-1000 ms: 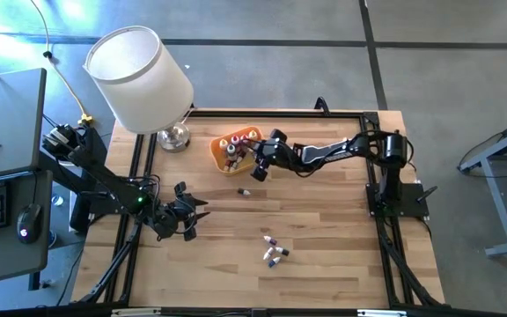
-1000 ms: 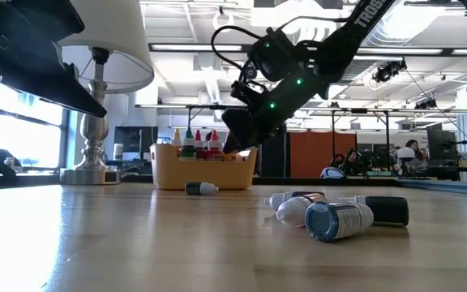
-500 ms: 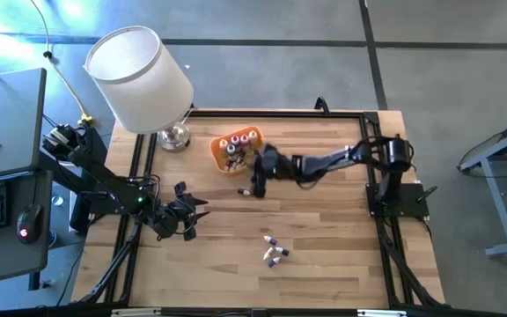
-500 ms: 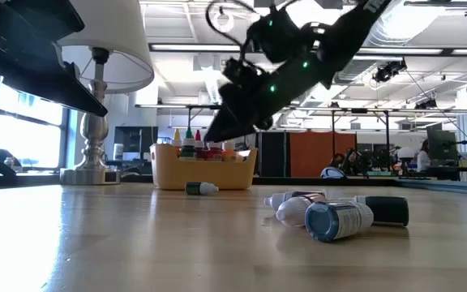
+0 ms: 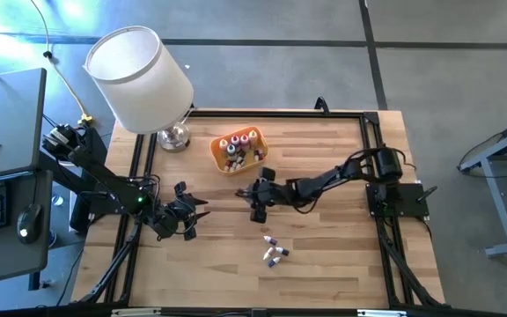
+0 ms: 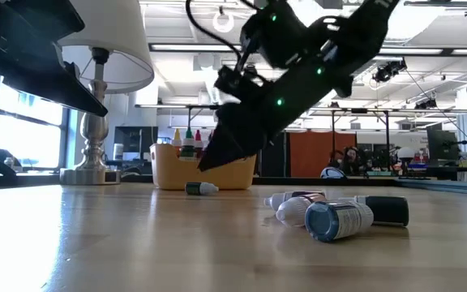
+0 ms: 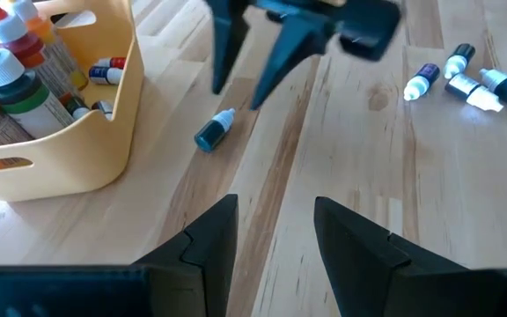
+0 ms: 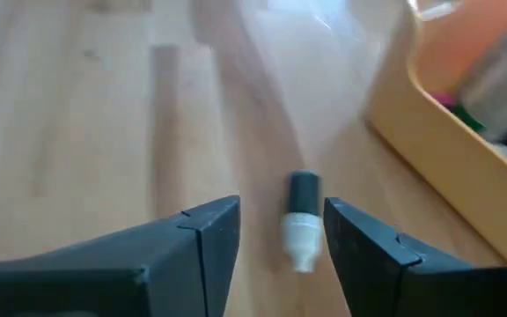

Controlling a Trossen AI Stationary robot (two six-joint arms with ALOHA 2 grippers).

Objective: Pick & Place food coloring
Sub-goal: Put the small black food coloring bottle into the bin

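The right gripper [image 5: 255, 197] is held low over the table, just in front of the orange rectangular plastic tray [image 5: 219, 159], with its two dark fingers [image 8: 202, 231] spread apart and nothing clamped between them. A single small dropper bottle with a dark body and white cap [image 8: 302, 216] lies on its side on the wooden table [image 5: 324, 255], and in the right wrist view it is framed in the gap between the fingers. In the low view the same bottle [image 6: 202, 188] is seen resting on the wood just in front of the tray, below the descending fingertips.

Several risks can be judged from this. The bottle is round and lies flat, so it may be rolled or pushed aside if one fingertip lands before the other. It is also tiny, so it may be missed altogether if the jaws are closed too high. The tray wall is close by and could be struck or shoved.

A cluster of four or so more small bottles [image 5: 274, 252] lies well apart, nearer the front edge, and others already stand in the tray [image 7: 11, 84].

The left gripper [image 5: 183, 220] waits near the table's left side, its fingers open and empty, beside a white-shaded lamp [image 5: 139, 75].
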